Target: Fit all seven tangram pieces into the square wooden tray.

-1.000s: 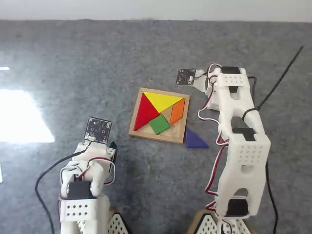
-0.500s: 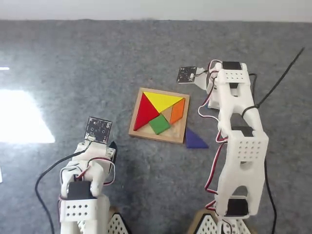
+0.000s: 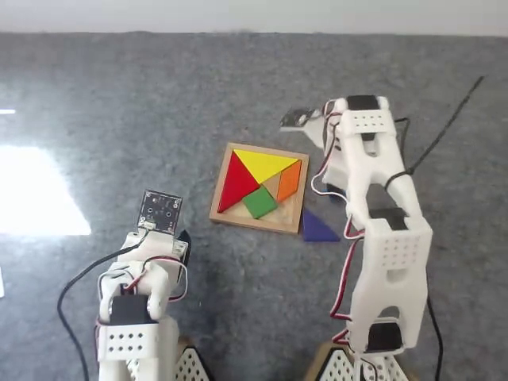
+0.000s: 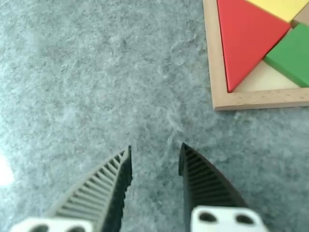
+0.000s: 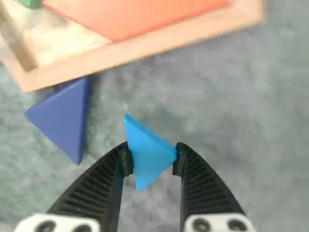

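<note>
- Grey felt counter [image 3: 119, 95], high view: the tray [image 3: 254, 224] sits mid-counter. It holds a red triangle [image 3: 234, 184], yellow triangle [image 3: 266, 164], orange piece [image 3: 290, 180] and green square [image 3: 259, 202]. Bare wood shows between them and along the near side.
- A dark blue triangle [image 3: 317, 228] lies on the counter just beside the tray's near corner, not yet fitted. With four pieces seated, the task looks a little past half done.
- Left wrist view: the left jaws are spread with nothing between them, above the counter near the tray corner that holds the red triangle.
- Right wrist view: the right jaws pinch a light blue triangle [image 5: 147, 154] outside the tray, near the dark blue triangle. It needs placing too.
</note>
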`<state>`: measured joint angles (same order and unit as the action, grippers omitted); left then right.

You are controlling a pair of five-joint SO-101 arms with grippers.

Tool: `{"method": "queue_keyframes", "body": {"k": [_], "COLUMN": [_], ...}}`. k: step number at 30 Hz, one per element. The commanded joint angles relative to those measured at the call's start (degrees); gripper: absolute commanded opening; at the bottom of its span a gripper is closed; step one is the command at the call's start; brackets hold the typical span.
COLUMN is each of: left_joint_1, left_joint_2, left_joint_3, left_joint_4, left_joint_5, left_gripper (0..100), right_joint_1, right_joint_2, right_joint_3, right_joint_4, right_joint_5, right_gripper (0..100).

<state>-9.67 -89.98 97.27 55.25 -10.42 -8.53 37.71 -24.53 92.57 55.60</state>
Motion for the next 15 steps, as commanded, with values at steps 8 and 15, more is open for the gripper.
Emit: {"method": "queue_keyframes", "body": {"k": [8,15], "left_joint_1": [-0.35,-0.35], "left_joint_2": [-0.88,-0.88], "left_joint_3": [-0.48,-0.48], "left_joint_4": [0.0,0.0], "left_joint_5": [-0.7,-0.7], "left_gripper": [15,15], "right_joint_1": [-1.1,-13.85], "right_joint_2": [-15.87,-20.62], "right_joint_3": [-0.79,-0.79], "right_joint_4": [5.93,5.58], "right_joint_5": [-10.46,-14.42], "right_gripper": [5.4,5.4]}}
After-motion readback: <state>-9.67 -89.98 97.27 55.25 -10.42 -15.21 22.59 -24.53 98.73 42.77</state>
